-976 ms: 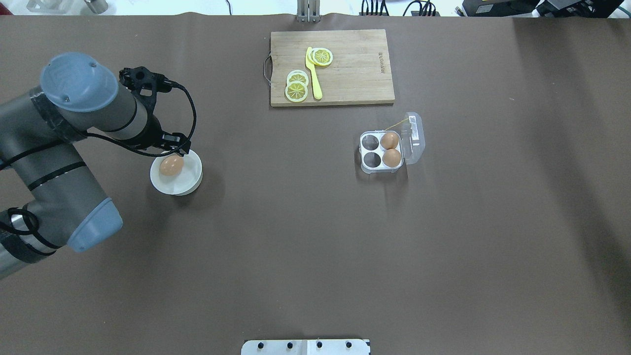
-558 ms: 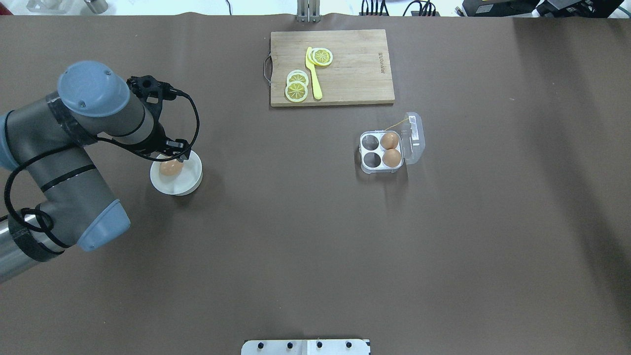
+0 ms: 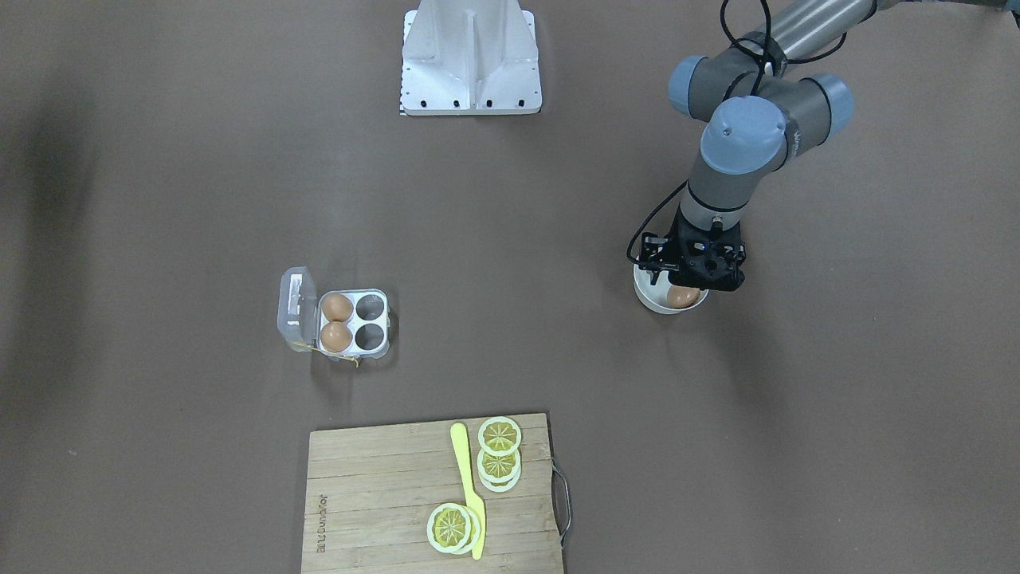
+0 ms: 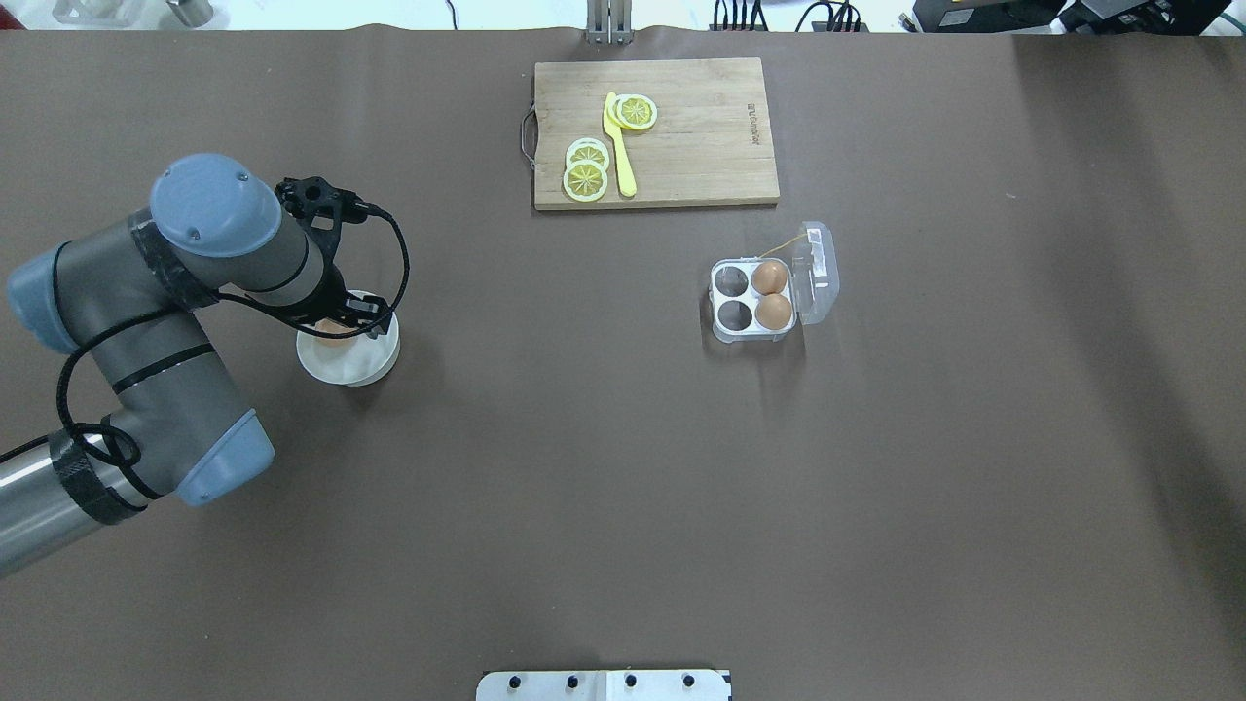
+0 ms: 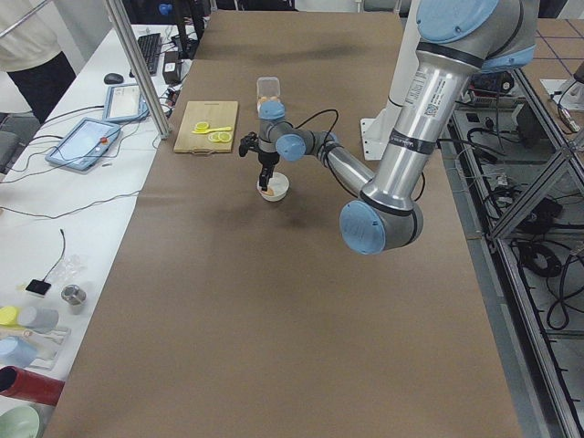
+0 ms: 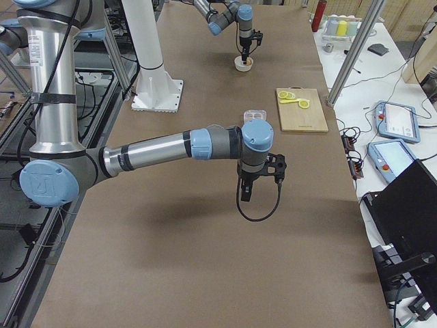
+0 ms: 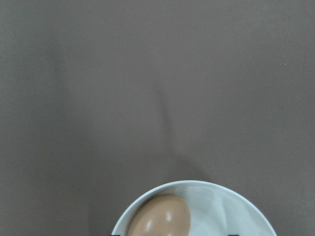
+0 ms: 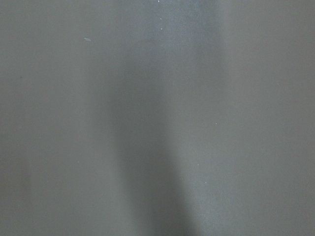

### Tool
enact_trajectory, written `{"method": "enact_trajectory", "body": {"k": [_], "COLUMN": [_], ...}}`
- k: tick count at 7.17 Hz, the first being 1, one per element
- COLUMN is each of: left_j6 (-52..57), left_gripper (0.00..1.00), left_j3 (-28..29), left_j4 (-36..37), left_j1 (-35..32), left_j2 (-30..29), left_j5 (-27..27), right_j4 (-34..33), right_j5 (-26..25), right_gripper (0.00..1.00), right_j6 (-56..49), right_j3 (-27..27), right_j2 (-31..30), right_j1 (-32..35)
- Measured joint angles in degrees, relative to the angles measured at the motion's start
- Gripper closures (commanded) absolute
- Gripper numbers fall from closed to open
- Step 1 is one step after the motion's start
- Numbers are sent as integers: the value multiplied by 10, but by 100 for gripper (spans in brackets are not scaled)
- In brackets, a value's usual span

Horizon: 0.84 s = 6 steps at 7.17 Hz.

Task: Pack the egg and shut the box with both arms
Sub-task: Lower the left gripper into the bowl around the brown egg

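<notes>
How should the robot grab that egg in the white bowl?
From straight above, since the rim of the bowl blocks any sideways approach. Squeeze the egg across its narrow middle, on its two long sides; it seems to lie on its side.

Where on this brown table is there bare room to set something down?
Bare: the stretch between the white round bowl, the clear plastic egg carton and the white metal stand. Crowded: the bowl under the left gripper, and the wooden cutting board.

The light is even and soft, from above. The table (image 4: 623,487) has broad dim shadows near its right end. The egg (image 7: 160,216) carries small glare spots. The right wrist view is unsharp and grey.
</notes>
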Motion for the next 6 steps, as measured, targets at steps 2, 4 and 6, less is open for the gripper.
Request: {"method": "enact_trajectory", "body": {"k": [2, 4, 6], "left_j6": [-1, 1, 2], "left_gripper": [21, 21, 21], "left_j3": [2, 5, 11], "left_j4": [-1, -1, -2], "left_j1": [4, 8, 10], "left_j2": [0, 0, -1], "left_j5": [0, 0, 1], "right_j4": [-1, -1, -1], "right_j5": [0, 0, 0], "right_gripper": [0, 0, 0], "right_j6": [0, 0, 0], "right_j3": [-1, -1, 0], "right_j2": [0, 0, 0], "right_j1": [0, 0, 0]}}
